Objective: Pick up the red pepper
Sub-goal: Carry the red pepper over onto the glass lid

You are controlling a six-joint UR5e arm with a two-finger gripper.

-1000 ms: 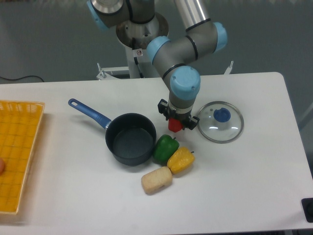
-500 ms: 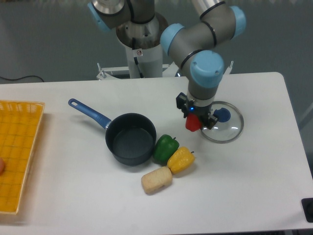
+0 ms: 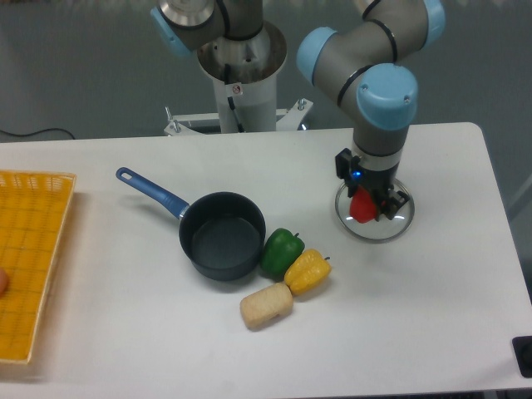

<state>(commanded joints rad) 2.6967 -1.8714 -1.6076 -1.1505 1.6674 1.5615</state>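
Note:
The red pepper (image 3: 362,208) hangs in the air, small and glossy, held between the fingers of my gripper (image 3: 366,202), which is shut on it. It sits over the glass lid (image 3: 397,226) at the right of the table, clear of the surface. The pepper's stem is hidden by the gripper. The green pepper (image 3: 281,251) and the yellow pepper (image 3: 307,271) lie together on the table, left of and below the gripper.
A dark saucepan (image 3: 221,235) with a blue handle stands mid-table, touching the green pepper. A beige bread-like block (image 3: 266,306) lies in front of the peppers. A yellow basket (image 3: 32,258) fills the left edge. The robot base (image 3: 243,75) rises behind.
The gripper has carried the red pepper rightward, from beside the saucepan to above the glass lid. The other peppers, pan and block have stayed put.

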